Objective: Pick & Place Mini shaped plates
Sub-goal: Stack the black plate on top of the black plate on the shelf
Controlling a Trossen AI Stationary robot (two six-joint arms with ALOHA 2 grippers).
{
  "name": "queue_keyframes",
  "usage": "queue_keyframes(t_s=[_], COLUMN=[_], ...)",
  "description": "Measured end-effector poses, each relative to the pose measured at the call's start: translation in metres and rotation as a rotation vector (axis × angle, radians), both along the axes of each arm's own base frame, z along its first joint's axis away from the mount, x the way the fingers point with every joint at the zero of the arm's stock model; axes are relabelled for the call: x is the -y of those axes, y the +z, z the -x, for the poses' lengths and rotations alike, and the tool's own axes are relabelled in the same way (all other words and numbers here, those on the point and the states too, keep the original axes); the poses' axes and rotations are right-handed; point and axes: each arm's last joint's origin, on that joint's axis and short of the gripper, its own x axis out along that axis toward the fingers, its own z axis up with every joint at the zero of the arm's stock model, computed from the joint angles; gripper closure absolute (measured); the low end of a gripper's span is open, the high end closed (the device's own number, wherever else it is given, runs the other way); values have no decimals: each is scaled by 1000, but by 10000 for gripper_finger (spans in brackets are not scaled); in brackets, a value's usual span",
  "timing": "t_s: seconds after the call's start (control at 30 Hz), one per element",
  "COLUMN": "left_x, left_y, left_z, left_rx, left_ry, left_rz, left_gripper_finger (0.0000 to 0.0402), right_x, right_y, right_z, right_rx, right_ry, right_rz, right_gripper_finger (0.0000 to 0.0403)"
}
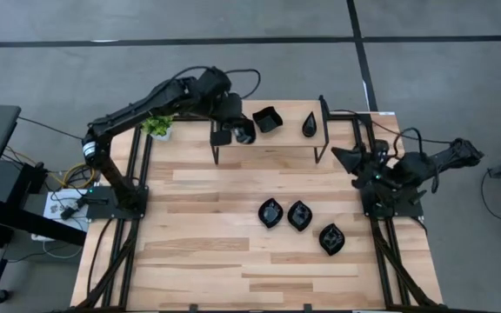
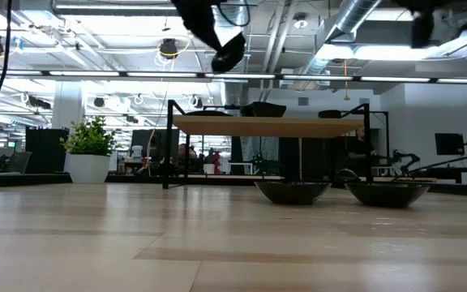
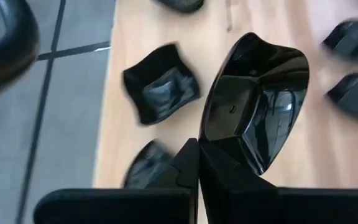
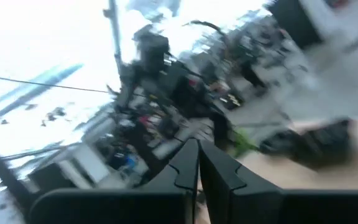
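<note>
Fingers of my left gripper (image 3: 197,163) are pinched tight on the rim of a glossy black plate (image 3: 257,102), a teardrop-like dish that stands out past the fingertips and hangs clear of the wood. From overhead, that left gripper (image 1: 243,132) sits above the small raised shelf (image 1: 272,139) at roughly twelve o'clock on the table (image 1: 216,252), near the shelf's left end. Looking level across the tabletop, the held plate (image 2: 228,52) hangs well above the shelf board (image 2: 270,124).

Nearest me on the table are three black plates in a loose row toward four o'clock: one (image 1: 270,212), a second (image 1: 300,215) just beside it, and a third (image 1: 332,238) a little nearer and further right. Across the tabletop, two of them show as shallow bowls (image 2: 293,191) and (image 2: 387,193).

Further back, on the shelf itself, a wavy-edged square plate (image 1: 268,119) rests just right of my left gripper, with a small teardrop plate (image 1: 310,125) further right. My left wrist camera catches the square plate (image 3: 161,91) beneath the held one.

My right gripper (image 4: 197,163) has its fingers pressed together with nothing between them; that arm (image 1: 398,169) is moving at the table's three o'clock edge.

A small potted plant (image 1: 158,126) stands at the far left corner, about eleven o'clock, just left of the shelf
</note>
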Motion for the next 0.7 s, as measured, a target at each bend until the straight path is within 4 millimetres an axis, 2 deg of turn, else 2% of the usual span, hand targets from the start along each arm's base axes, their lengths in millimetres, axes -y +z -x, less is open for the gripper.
queue_keyframes(t_s=[0.13,0.3,0.4,0.43,0.7], left_x=[19,30,30,29,27], left_y=[3,6,7,7,7], left_z=[-10,-17,-17,-17,-17], left_rx=[60,123,129,131,129], left_ry=[9,21,41,55,115], left_rz=[49,81,87,89,47], left_gripper_finger=[398,398,398,398,398], right_x=[-3,-2,1,2,19], right_y=[2,4,14,23,64], right_z=[-21,-55,-72,-78,-116], right_rx=[29,-160,-275,-284,-543], right_ry=[27,-50,-106,-128,-203], right_rz=[46,179,304,327,387], right_gripper_finger=[393,393,390,387,325])
